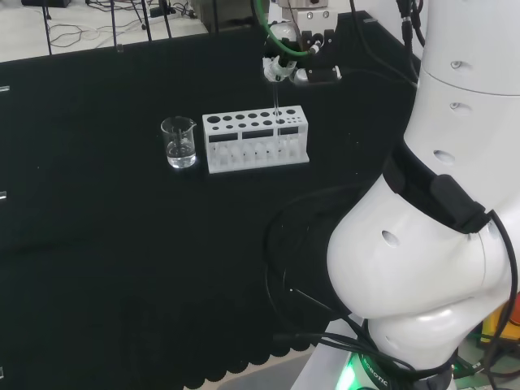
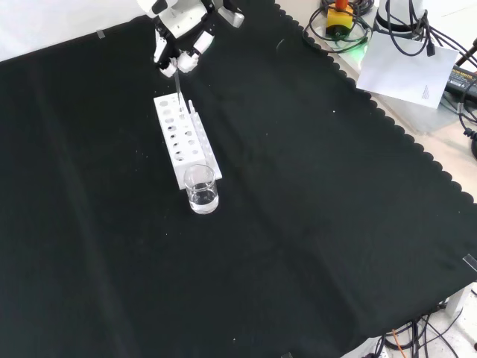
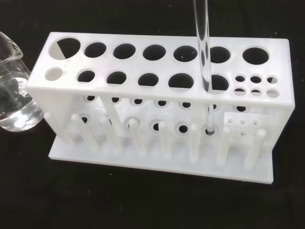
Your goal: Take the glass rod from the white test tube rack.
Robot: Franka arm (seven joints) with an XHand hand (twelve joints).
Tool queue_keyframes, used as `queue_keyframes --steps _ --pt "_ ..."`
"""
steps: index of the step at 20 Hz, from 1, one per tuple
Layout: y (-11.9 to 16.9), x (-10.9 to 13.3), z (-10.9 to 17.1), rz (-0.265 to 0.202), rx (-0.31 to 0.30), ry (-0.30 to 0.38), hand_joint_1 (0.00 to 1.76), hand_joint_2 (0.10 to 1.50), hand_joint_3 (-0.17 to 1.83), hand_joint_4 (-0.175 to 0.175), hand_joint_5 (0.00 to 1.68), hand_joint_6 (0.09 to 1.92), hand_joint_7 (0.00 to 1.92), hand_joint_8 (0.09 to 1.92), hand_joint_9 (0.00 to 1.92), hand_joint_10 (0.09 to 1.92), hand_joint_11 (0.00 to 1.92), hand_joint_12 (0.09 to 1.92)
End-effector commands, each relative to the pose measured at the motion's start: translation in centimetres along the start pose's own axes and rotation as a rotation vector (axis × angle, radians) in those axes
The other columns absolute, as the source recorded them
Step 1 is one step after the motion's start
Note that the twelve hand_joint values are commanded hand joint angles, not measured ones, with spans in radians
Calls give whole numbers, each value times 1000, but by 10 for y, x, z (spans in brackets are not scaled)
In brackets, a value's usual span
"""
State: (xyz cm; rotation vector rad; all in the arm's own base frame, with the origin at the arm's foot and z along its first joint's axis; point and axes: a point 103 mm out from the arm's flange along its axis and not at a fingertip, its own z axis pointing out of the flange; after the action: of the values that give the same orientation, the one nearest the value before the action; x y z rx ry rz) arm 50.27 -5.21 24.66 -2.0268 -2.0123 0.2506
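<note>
In the head view, the hand (image 1: 286, 58) hovers above the right end of the white test tube rack (image 1: 256, 140), fingers curled round the top of the glass rod (image 1: 276, 106), which stands upright in a rack hole. A glass beaker (image 1: 179, 143) stands just left of the rack on the counter (image 1: 97, 244).

In the front view, the hand pinches the rod over the rack's far end; the beaker touches the rack's near end.

In the wrist view, the rod passes through an upper hole, its tip in the lower plate.
</note>
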Motion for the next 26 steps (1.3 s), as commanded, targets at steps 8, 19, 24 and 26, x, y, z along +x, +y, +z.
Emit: queue_keyframes --steps 8,19,24,26 --pt "-23 -12 -40 70 -240 -66 1286 1177 -175 -175 1012 753 1065 1198 1501 1110 1570 914" --pt "-62 8 -93 68 -314 -41 1294 1160 -175 -175 1060 668 1091 1159 1522 1047 1585 851" --pt "-78 27 -110 48 -336 -49 1294 1159 -175 -175 1064 661 1093 1155 1525 1041 1587 844" --pt "-82 35 -114 38 -342 -51 1294 1158 -175 -175 1066 658 1095 1153 1527 1038 1588 841"
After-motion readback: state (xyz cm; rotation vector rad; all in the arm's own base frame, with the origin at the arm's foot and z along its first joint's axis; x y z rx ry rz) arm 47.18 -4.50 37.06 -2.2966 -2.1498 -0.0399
